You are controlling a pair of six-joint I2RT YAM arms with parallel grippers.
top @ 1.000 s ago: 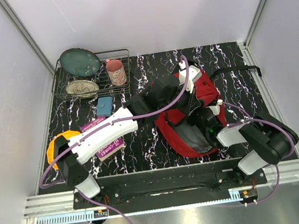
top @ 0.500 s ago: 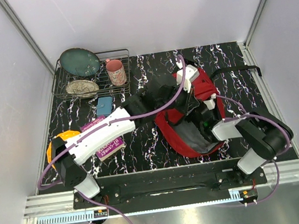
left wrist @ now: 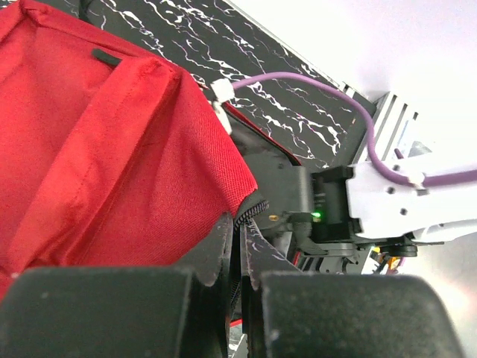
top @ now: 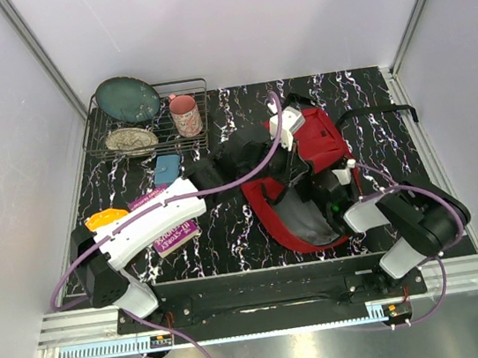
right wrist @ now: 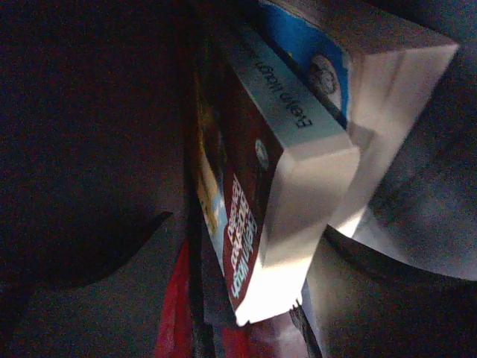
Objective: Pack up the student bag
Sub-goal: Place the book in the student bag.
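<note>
The student bag (top: 319, 145), a red backpack with a grey lining, lies open at the table's centre right. My left gripper (left wrist: 238, 224) is shut on the bag's black zipper edge (left wrist: 252, 209) and holds the red flap (left wrist: 112, 149) up. My right gripper (right wrist: 246, 291) is down inside the dark bag, and the top view shows only its wrist (top: 343, 177). Its jaws stand apart, with the corner of a dark red book (right wrist: 257, 224) between them. The left finger (right wrist: 89, 246) is clear of the book. A second book with a blue cover (right wrist: 313, 52) leans behind the first.
A wire rack (top: 196, 84) at the back left holds a green plate (top: 127, 98), a patterned bowl (top: 130, 140) and a pink mug (top: 184, 115). A small blue pouch (top: 166, 168), a purple book (top: 171, 233) and an orange object (top: 104, 219) lie under my left arm. A black strap (top: 376, 111) trails right.
My right gripper has opened inside the bag, its left finger now off the book. My left gripper has pulled the bag's edge a little to the left, still shut on it.
</note>
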